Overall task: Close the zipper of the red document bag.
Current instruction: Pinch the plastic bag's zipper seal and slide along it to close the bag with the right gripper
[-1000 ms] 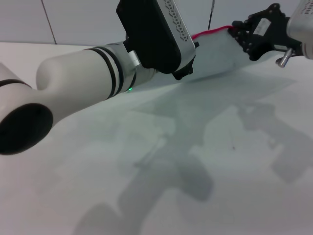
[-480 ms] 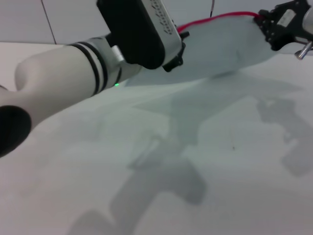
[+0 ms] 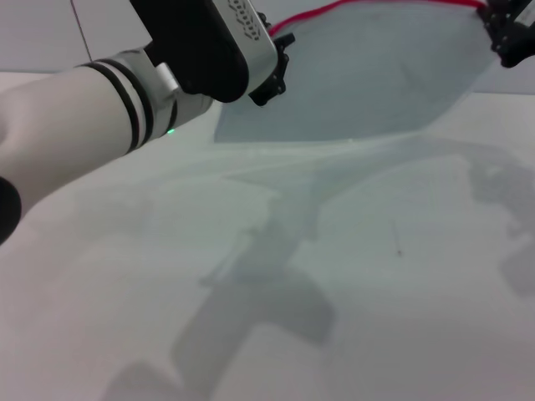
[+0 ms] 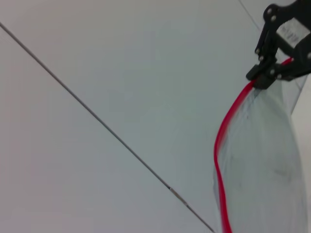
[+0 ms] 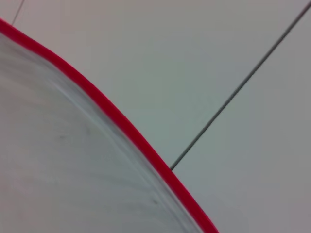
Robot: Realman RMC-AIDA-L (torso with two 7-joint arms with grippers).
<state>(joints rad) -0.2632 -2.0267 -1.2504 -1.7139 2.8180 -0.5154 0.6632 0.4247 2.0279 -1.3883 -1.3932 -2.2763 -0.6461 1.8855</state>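
The red document bag [image 3: 368,79], a translucent blue-grey pouch, hangs stretched in the air between my two grippers above the table. Its zipper [image 3: 376,4], a thin red strip, runs along the top edge. My left gripper [image 3: 274,60] is shut on the zipper's left end. At the far upper right, my right gripper [image 3: 508,38] is shut on the bag's right corner. The left wrist view shows the right gripper [image 4: 265,77] pinching the zipper [image 4: 221,145] end, with the bag [image 4: 262,170] hanging below. In the right wrist view the zipper, the bag and the wall show.
The white table [image 3: 376,292] lies below the bag, marked with the arms' shadows. A pale tiled wall [image 3: 50,33] stands behind it. My left forearm [image 3: 75,125] crosses the left part of the head view.
Both grippers have risen and moved apart, the left one to the left and the right one to the right. The bag now spans a much wider stretch between them and hangs higher.
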